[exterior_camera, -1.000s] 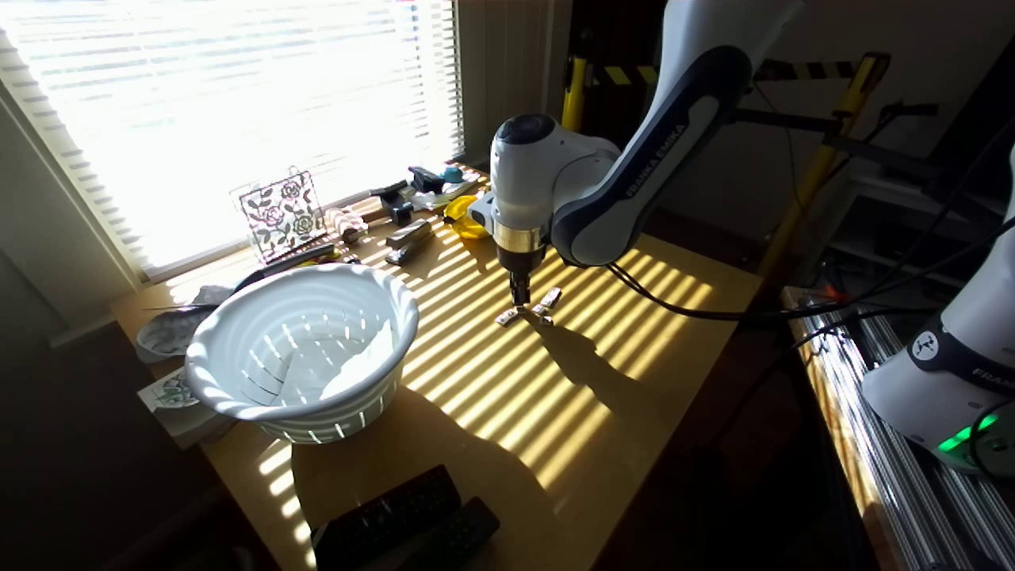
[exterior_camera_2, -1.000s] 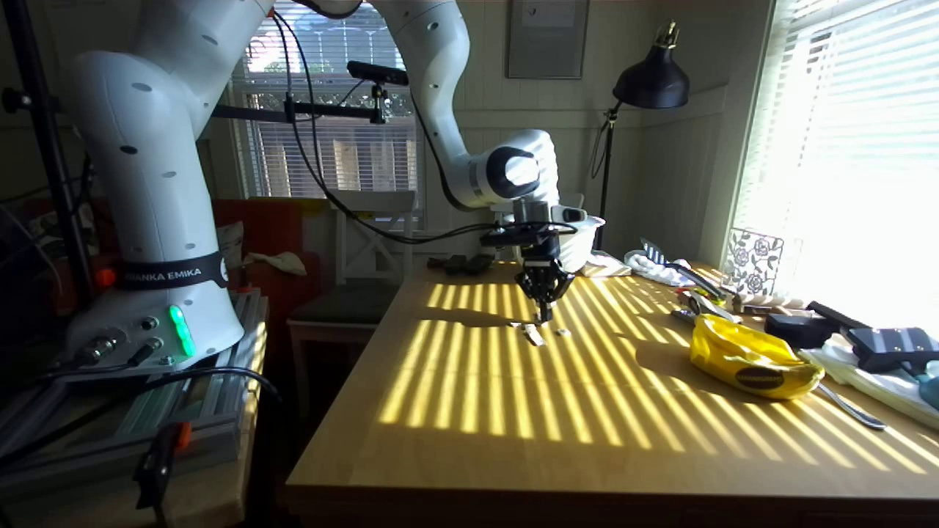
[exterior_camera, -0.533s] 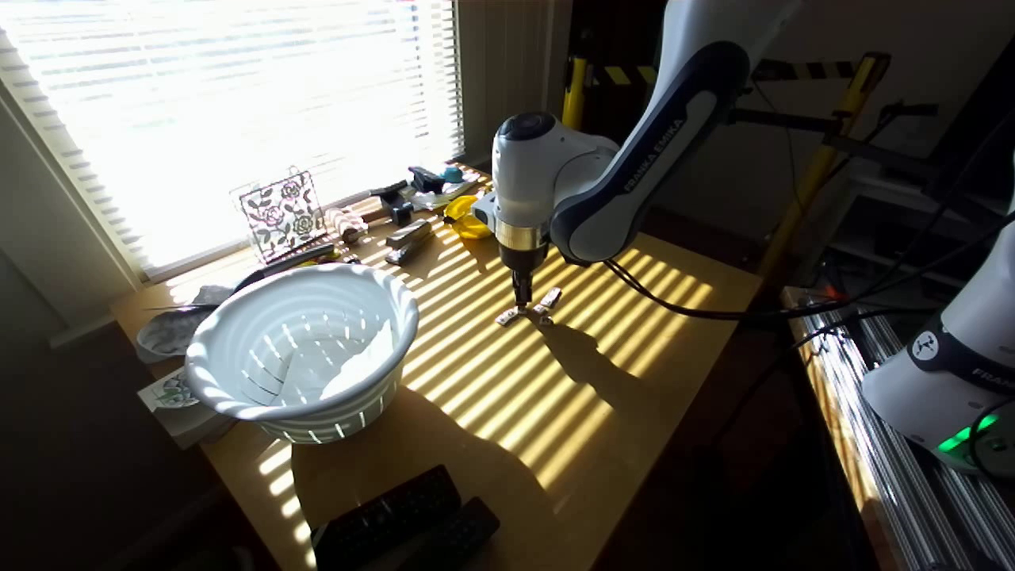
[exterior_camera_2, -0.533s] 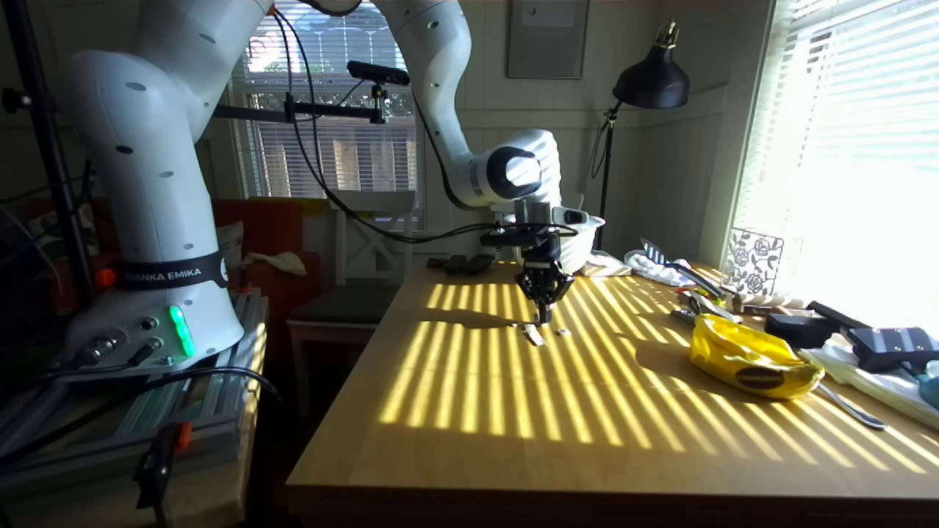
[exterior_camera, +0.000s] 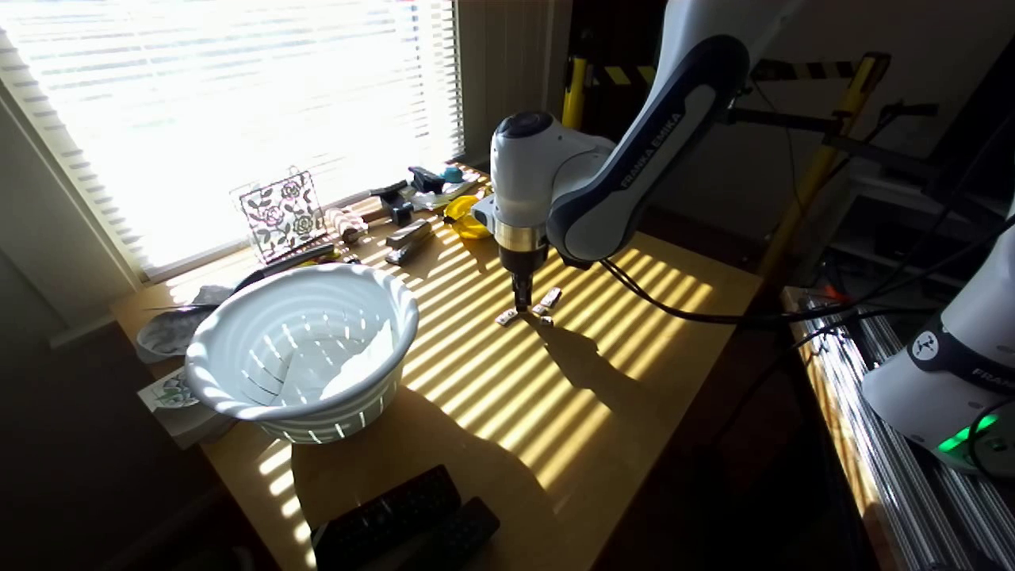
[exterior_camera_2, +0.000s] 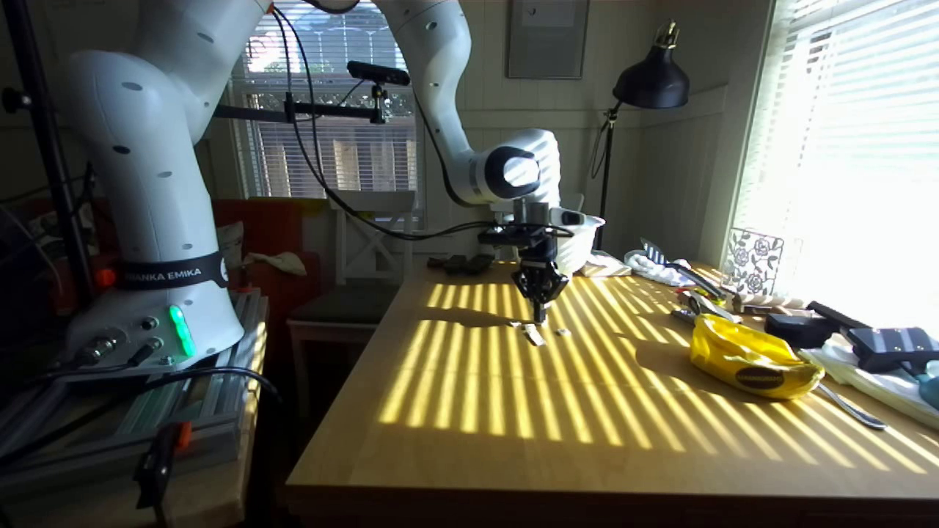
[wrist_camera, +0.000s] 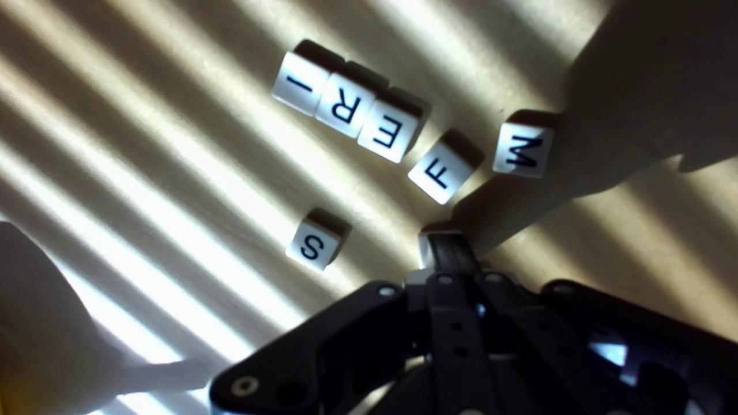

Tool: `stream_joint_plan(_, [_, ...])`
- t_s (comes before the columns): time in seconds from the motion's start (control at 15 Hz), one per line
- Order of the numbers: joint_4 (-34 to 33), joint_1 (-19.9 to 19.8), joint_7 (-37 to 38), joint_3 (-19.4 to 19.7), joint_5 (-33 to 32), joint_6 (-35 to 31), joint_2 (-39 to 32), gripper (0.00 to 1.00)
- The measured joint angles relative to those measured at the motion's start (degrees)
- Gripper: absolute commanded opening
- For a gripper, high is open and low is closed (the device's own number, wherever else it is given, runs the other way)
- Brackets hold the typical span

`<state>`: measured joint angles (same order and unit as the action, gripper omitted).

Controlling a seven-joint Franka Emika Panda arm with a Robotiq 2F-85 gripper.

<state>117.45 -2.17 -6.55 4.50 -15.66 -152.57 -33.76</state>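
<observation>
pincer (wrist_camera: 452, 248) narrow, pinched together | partly hidden tile (wrist_camera: 425, 252) at its tips | F tile (wrist_camera: 441, 173), S tile (wrist_camera: 312, 246) nearby on desk (wrist_camera: 369, 199)

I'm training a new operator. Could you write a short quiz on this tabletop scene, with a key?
1. In the wrist view, which letter sits between the I tile and the E tile?
2. True or false: the yellow pouch lies outside the white basket.
3. How many letters can be read in the wrist view?

Key:
1. R.
2. True.
3. Six: those three plus F, M and S; the half-hidden piece beside the fingers shows none.
</observation>
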Motion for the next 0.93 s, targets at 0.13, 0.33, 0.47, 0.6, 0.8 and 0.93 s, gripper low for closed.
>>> stream_joint_plan(0.13, [0.0, 0.0, 0.0, 0.0, 0.0, 0.4, 0.0, 0.00])
stream_joint_plan(0.33, [0.0, -0.1, 0.0, 0.0, 0.0, 0.4, 0.0, 0.00])
stream_joint_plan(0.47, [0.0, -0.1, -0.1, 0.0, 0.0, 0.4, 0.0, 0.00])
stream_joint_plan(0.6, [0.0, -0.1, -0.6, 0.0, 0.0, 0.4, 0.0, 0.00])
stream_joint_plan(0.8, [0.0, -0.2, -2.6, -0.1, 0.0, 0.4, 0.0, 0.00])
stream_joint_plan(0.93, [0.0, -0.5, -4.7, -0.5, 0.0, 0.4, 0.0, 0.00])
